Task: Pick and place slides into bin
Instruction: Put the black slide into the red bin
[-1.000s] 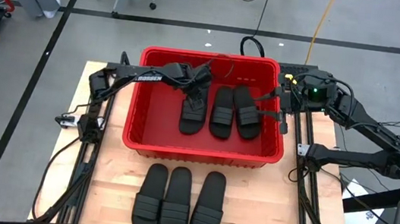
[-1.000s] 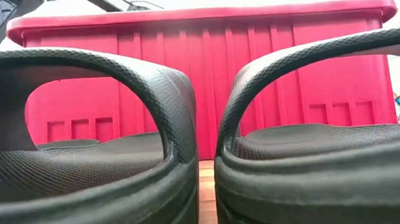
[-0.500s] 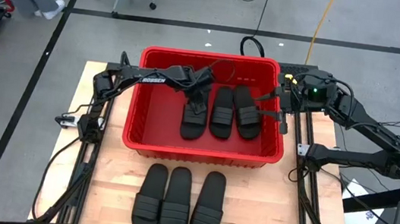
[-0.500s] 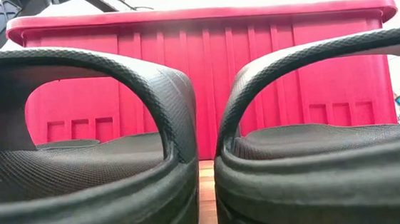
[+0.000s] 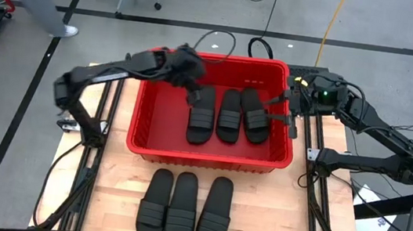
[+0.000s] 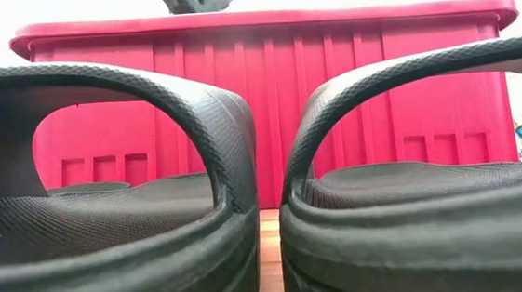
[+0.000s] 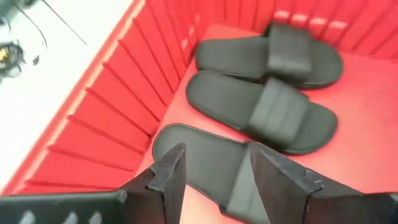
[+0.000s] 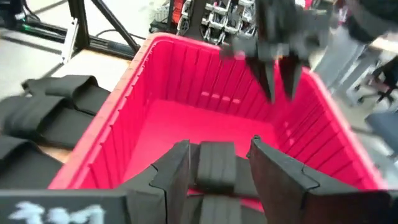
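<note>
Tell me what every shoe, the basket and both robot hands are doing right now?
Three matte black rubber slide sandals: lying flat, side by side, inside the bin.
Three more black slides: lying in a row on the wooden table, outside the bin.
Large red plastic bin: upright, holding three sandals.
Left gripper: open, empty, above the bin.
Right gripper: open, empty, at the bin's right rim.

In the low view two slides [image 6: 107, 205] fill the foreground and run off the picture's edges, hiding most of the bench and part of the bin [image 6: 267, 108], whose inside cannot be seen. In the high view the left gripper [image 5: 191, 82] is smeared by motion, and the three slides on the bench [image 5: 183, 207] end just short of the bottom edge. A person's leg [image 5: 47, 1] shows only partly at the top left.
</note>
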